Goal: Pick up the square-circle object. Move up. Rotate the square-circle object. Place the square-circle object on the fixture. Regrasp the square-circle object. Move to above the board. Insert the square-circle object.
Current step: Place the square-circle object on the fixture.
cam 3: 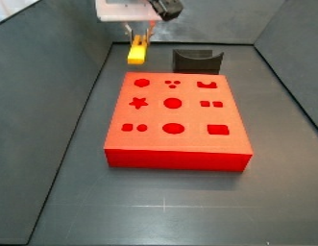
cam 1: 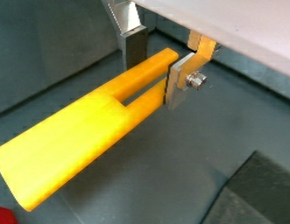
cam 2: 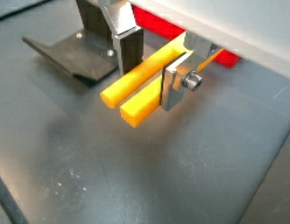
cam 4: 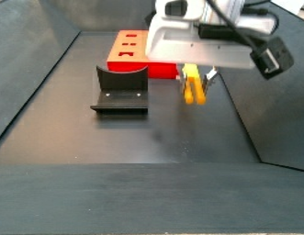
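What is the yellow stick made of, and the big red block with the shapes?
The square-circle object, clamped in the gripper above the floor, looks like matte plastic: uniform yellow-orange, soft sheen. The board looks like matte plastic too: even red, crisp cut-outs. Neither is certain.

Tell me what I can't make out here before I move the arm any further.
- Wrist views: the gripper holds the square-circle object; its clamped middle is hidden by the fingers.
- Wrist view: the fixture is partly behind a finger, its notch unseen.
- Wrist view: the board is only a red sliver under the wrist housing.
- Side view: the board is mostly behind the gripper body.
- Side view: the object is too small to show its ends.
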Motion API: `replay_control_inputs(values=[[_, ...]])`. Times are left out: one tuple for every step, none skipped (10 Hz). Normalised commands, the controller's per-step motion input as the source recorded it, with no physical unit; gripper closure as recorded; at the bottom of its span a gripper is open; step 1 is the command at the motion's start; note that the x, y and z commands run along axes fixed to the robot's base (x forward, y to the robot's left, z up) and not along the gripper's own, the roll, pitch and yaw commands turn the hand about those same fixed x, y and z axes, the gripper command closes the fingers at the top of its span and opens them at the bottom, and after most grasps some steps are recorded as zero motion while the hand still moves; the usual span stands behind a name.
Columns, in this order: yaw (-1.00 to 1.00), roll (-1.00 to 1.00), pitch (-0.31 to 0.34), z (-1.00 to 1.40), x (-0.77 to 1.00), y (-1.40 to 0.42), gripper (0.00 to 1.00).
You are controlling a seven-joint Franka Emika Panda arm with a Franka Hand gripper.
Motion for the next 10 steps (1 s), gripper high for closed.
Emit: replay_control_inputs(values=[[-0.01,0.01,0.022,1.0,-0.01,0.0,1.0],[-0.01,0.02,0.03,1.0,-0.02,0.0,1.0],[-0.01,0.03,0.033,1.0,-0.02,0.01,1.0],[-0.02,0.05,0.044,1.0,-0.03,0.01,1.0],[-0.02,0.05,0.046,1.0,-0.03,0.01,1.0],[-0.02,0.06,0.05,1.0,-0.03,0.02,1.0],[-0.01,0.07,0.055,0.84,-0.03,0.02,1.0],[-0.01,0.08,0.063,0.68,-0.02,0.02,1.0],[0.0,0.08,0.07,0.52,-0.01,0.02,1.0],[0.0,0.08,0.079,0.36,0.0,0.01,1.0]])
